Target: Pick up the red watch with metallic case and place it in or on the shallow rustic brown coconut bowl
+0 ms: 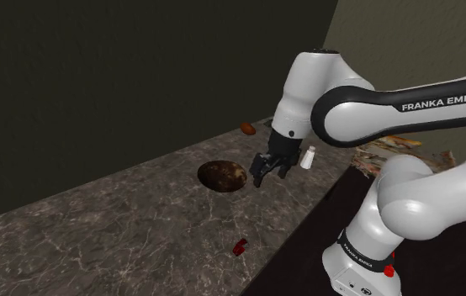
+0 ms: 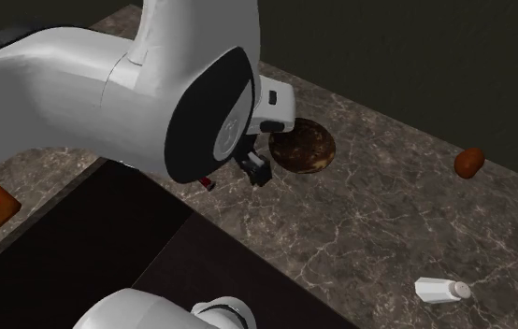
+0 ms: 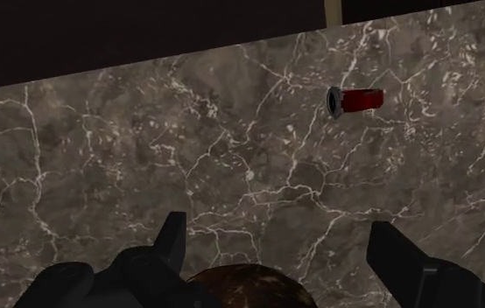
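Observation:
The red watch point(image 1: 240, 246) lies on the dark marble counter near its front edge in the shoulder view; the wrist view shows its red band and metallic case point(image 3: 354, 101) well ahead of the fingers. In the second exterior view a bit of the watch point(image 2: 209, 184) peeks out under the arm. The shallow brown coconut bowl point(image 1: 222, 175) sits mid-counter, its rim point(image 3: 249, 285) just under the fingers. My gripper point(image 1: 268, 169) hovers beside the bowl on the shoulder view's right, open and empty, and it shows next to the bowl point(image 2: 304, 148) as gripper point(image 2: 255, 168).
A white bottle point(image 1: 309, 157) lies behind the gripper, also seen as bottle point(image 2: 439, 291). A small brown rounded object point(image 1: 247, 129) rests near the back wall. The counter point(image 1: 122, 227) stretches toward the shoulder view's left. A dark lower surface borders it by the stand.

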`<action>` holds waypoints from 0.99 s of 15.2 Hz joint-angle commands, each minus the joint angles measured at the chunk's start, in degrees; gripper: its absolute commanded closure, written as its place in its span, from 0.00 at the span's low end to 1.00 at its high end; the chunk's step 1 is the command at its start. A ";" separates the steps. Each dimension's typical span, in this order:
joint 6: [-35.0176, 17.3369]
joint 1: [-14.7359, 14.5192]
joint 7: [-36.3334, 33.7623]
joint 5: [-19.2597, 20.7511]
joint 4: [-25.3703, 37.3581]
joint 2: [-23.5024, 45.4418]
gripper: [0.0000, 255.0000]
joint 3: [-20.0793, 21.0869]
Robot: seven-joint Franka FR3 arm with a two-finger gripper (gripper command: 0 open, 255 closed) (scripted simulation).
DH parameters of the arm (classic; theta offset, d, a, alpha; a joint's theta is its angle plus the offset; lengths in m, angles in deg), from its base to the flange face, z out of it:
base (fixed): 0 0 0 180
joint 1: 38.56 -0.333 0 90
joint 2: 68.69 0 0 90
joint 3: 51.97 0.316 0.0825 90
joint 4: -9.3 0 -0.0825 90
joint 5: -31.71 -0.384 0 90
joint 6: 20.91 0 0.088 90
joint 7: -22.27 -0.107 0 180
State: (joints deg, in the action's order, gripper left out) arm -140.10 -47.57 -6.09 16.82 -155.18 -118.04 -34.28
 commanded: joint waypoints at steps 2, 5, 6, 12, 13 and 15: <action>-5.14 -2.09 -4.08 -3.14 -1.48 3.87 0.00 4.38; -10.99 -3.84 -8.06 -6.07 -2.44 9.00 0.00 8.93; -13.06 -4.27 -9.42 -6.93 -2.56 11.04 0.00 10.50; -26.37 -3.85 -18.64 -8.91 -1.12 26.04 0.00 20.87; -27.56 -3.47 -19.66 -8.63 -0.84 27.53 0.00 21.89; -30.20 -2.60 -20.19 -7.99 -1.14 29.92 0.00 22.86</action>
State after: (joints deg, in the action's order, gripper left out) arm -168.88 -50.47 -25.87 8.67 -156.09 -89.32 -12.01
